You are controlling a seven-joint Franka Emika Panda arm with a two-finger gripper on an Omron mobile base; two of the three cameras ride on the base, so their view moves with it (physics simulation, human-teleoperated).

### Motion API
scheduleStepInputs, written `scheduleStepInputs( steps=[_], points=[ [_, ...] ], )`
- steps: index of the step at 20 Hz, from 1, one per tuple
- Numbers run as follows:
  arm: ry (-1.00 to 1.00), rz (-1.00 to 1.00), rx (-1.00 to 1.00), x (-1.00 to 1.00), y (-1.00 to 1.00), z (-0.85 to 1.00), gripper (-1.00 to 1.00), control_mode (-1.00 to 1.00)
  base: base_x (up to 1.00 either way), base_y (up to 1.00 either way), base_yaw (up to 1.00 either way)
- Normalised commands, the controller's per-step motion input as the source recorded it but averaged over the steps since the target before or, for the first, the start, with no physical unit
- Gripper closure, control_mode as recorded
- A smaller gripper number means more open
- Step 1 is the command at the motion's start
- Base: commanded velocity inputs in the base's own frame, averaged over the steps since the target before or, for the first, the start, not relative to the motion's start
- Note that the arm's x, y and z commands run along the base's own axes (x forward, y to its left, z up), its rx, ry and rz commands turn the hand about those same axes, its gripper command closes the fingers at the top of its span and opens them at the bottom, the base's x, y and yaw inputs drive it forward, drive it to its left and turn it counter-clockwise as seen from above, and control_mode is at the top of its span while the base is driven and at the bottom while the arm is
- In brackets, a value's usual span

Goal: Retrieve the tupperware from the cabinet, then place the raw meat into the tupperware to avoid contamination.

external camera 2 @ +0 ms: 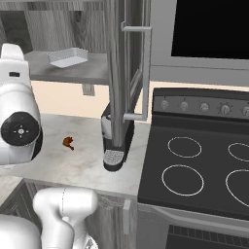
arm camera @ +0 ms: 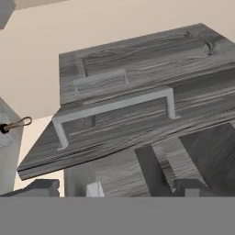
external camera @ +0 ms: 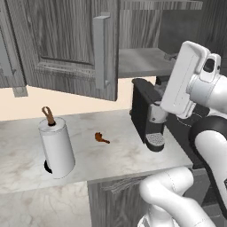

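**Tupperware on the open cabinet shelf, meat on the counter below**

The tupperware (external camera 2: 68, 57), a small shallow whitish container, sits on the grey inner shelf of the cabinet (external camera 2: 73, 73), toward the back of the shelf and well left of the open door edge in the right base view. The cabinet's doors stand open: one door (external camera: 66, 44) swings out over the counter with its long vertical bar handle (external camera: 101, 51) facing forward, and the hand view looks closely at a door panel and a bar handle (arm camera: 114, 108).

Below the cabinet, the raw meat (external camera: 101, 138), a tiny brown-orange drumstick shape, lies flat on the marble counter (external camera: 124, 155), apart from everything else. In the left base view, a white paper-towel roll (external camera: 56, 148) stands upright near the meat on its left, with a brown loop-topped rod (external camera: 48, 115) rising from its top. On the meat's other side stands a black coffee machine (external camera: 146, 115), under the open cabinet shelf. Beyond the coffee machine, a black stove (external camera 2: 194, 170) with ringed burners adjoins the counter.

The gripper's (arm camera: 117, 187) two dark finger tips stand wide apart at the bottom of the hand view, with nothing between them, just in front of the cabinet door. The white arm rises beside the coffee machine toward the shelf.
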Motion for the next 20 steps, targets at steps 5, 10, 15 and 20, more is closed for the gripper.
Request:
scheduleStepInputs(
  steps=[5, 10, 15, 20],
  points=[
    [-0.02, 0.06, 0.00, 0.26, 0.00, -0.04, -1.00, -1.00, 0.00, 0.00, 0.00],
    [-0.01, 0.05, 0.00, 0.33, 0.01, -0.04, -1.00, -1.00, 0.00, 0.00, 0.00],
    [0.00, 0.07, 0.00, 0.34, 0.12, -0.05, -1.00, -1.00, 0.00, 0.00, 0.00],
    [0.00, 0.08, -0.01, 0.18, 0.25, -0.02, -1.00, -1.00, 0.00, 0.00, 0.00]
  ],
)
